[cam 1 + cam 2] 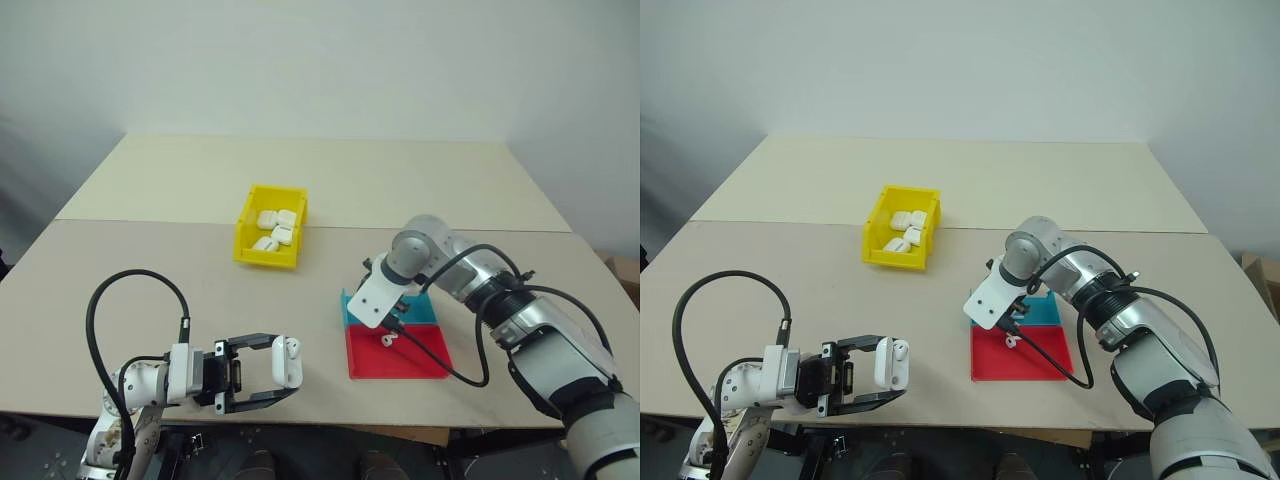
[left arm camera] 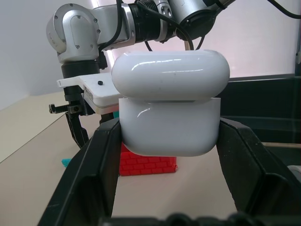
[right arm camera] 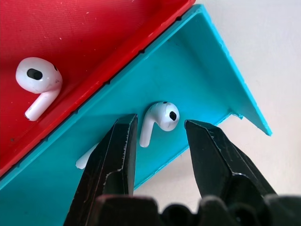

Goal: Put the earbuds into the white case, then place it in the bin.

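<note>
Earbuds, tiny glossy white plastic: one [image 3: 161,117] lies in your shallow blue tray [image 3: 207,70] between the spread fingers of your right gripper [image 3: 160,136], seemingly untouched, another [image 3: 37,84] in the red tray [image 3: 94,28], your left gripper [image 1: 272,375] pinching the small white case [image 2: 171,106], yellow bin [image 1: 246,230] well apart.

Left claw [image 1: 285,385] clamped level; right claw [image 3: 160,136] parted, pointing steeply down.

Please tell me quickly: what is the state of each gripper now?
Left gripper: shut on the small glossy white case.
Right gripper: open, fingers either side of a tiny white earbud in the blue tray.
</note>
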Controlling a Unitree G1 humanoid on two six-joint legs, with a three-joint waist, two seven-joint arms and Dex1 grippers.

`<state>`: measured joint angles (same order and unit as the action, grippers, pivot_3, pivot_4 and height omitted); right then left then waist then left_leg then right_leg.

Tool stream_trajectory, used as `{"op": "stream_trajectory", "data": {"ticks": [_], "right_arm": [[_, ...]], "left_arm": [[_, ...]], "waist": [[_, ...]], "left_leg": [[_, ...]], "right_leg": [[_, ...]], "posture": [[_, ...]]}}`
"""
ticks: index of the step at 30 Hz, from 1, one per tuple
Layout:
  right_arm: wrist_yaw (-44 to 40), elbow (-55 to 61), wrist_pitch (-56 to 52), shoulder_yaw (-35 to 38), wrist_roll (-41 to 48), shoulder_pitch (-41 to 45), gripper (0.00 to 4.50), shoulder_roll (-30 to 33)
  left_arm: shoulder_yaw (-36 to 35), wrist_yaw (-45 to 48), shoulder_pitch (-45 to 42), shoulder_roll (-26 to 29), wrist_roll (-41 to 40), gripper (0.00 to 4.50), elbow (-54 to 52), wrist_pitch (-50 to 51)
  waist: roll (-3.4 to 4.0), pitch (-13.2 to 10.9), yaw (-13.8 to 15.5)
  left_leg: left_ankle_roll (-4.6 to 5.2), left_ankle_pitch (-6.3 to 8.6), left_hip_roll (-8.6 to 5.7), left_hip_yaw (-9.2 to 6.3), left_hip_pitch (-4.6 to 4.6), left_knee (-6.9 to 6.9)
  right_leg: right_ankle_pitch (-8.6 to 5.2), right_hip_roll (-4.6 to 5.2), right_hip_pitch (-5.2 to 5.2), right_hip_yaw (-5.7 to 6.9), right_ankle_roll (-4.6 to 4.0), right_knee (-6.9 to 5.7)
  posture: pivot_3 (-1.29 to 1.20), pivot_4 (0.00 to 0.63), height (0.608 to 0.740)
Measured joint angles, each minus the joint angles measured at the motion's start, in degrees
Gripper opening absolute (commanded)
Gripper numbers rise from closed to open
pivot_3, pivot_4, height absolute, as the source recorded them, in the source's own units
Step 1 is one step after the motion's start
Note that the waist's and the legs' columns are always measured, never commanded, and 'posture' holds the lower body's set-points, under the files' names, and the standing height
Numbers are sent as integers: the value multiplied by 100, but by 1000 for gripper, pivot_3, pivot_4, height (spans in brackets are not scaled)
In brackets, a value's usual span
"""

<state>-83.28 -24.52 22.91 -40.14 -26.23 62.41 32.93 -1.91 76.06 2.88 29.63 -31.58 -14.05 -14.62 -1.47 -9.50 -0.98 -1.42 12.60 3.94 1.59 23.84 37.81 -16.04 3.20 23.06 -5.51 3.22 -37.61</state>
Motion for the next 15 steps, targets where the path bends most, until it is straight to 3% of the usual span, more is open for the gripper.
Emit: {"op": "stream_trajectory", "data": {"ticks": [9,13,15], "right_arm": [[3,-34,170,0,1,0,2092,-5],[-7,-35,189,0,1,-1,1240,-5],[5,-35,201,0,-1,-4,1240,-5]], "left_arm": [[62,-24,-13,0,4,2765,1,-11],[65,-26,-27,0,21,2765,2,-20],[73,-25,-28,0,46,2765,3,-22]], "waist": [[0,0,0],[0,0,-1],[0,0,-1]], "left_leg": [[0,0,0,0,0,0],[0,0,0,0,0,0],[0,0,0,0,0,0]], "right_leg": [[0,0,0,0,0,0],[0,0,0,0,0,-1],[0,0,0,0,0,-1]], "posture": [[0,150,740],[0,150,740],[0,150,740]]}}
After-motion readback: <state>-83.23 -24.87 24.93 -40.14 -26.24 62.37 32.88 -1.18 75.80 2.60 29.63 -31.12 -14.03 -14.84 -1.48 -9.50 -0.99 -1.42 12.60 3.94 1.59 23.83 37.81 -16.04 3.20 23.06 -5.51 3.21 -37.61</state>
